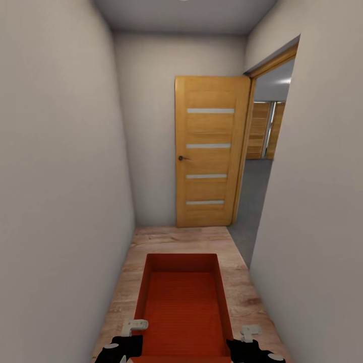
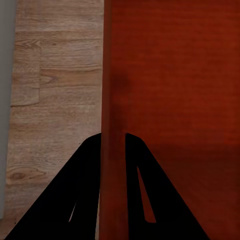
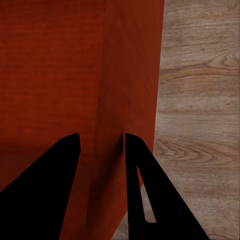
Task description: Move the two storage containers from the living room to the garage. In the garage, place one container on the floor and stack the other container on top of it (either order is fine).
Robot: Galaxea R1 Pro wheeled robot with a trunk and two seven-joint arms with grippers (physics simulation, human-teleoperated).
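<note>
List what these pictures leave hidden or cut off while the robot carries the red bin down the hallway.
- Storage container: its near end is cut off by the head view's bottom edge.
- Left gripper and right gripper: in the wrist views each straddles a container wall; the wall hides any contact.
- Room past the wooden door: mostly hidden by the right wall in the head view.

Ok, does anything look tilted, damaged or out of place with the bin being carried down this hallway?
Nothing stands out. The orange-red storage container sits level and empty between the left claw and right claw, each clamped on a side wall. The wooden door ahead stands open.
</note>
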